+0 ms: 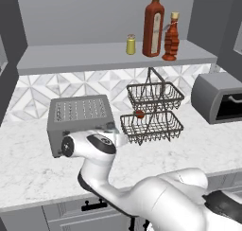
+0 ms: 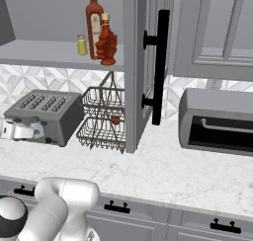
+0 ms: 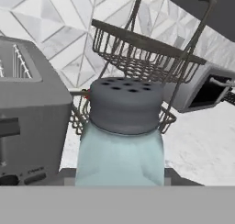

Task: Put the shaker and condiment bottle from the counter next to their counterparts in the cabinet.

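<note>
The shaker [image 3: 120,140], pale blue glass with a grey holed cap, stands upright and very close in the hand view, between the fingers of my gripper [image 3: 119,173]. From the base, my gripper [image 1: 113,129] is shut on the shaker [image 2: 37,131] low over the counter [image 1: 198,145], just in front of the toaster. Up in the cabinet [image 1: 71,57], the ribbed condiment bottle [image 1: 171,38] stands on the shelf beside the tall red bottle [image 1: 153,26]. The yellow shaker [image 1: 131,44] stands left of them.
A grey toaster [image 1: 78,116] sits directly behind my hand. A two-tier wire basket [image 1: 153,112] with a small red thing in it stands to the right, then a toaster oven [image 1: 220,100]. The open cabinet door [image 2: 143,62] juts out right of the shelf.
</note>
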